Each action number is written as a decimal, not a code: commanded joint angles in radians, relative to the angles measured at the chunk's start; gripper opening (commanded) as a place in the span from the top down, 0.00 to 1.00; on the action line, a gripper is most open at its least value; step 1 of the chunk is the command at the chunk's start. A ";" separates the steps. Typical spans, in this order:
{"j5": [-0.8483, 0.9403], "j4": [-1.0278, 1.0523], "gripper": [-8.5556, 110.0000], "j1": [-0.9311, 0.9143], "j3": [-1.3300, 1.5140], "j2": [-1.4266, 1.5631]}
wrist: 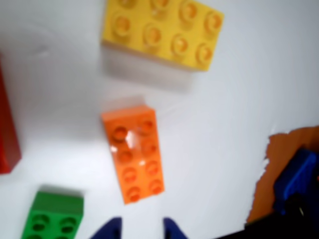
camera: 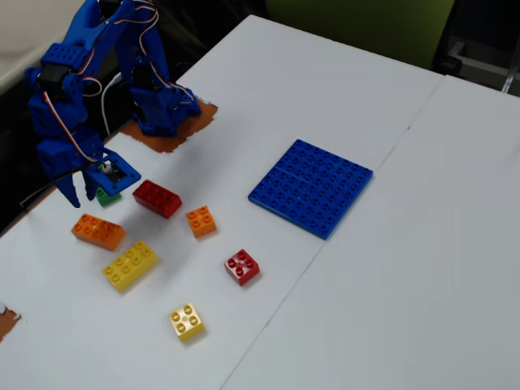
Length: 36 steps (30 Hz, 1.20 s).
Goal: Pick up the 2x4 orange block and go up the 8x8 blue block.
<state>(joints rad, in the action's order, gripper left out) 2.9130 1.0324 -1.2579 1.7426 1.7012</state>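
Observation:
The 2x4 orange block lies flat on the white table, just ahead of my gripper in the wrist view. In the fixed view it lies at the left, below my gripper. The two blue fingertips stand apart, nothing between them; the gripper is open and hovers above the table. The 8x8 blue block lies flat in the middle of the table in the fixed view, far to the right of the gripper. It is out of the wrist view.
A yellow 2x4 brick, a red brick and a green brick surround the orange block. A small orange brick, small red brick and small yellow brick lie further right. The arm's base stands at the back left.

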 commanded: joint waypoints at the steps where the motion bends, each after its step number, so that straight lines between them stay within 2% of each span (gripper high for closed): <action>1: 0.017 -0.043 0.81 0.032 -0.049 -0.014; 7: 0.020 -0.058 0.74 0.048 -0.049 -0.040; 14: 0.044 -0.110 0.71 0.028 -0.049 -0.069; 25: 0.061 -0.287 0.71 0.011 -0.049 -0.140; 36: 0.067 -0.273 0.70 0.009 -0.048 -0.199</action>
<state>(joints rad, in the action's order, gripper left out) 2.9744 0.7501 -1.2563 1.7303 1.5033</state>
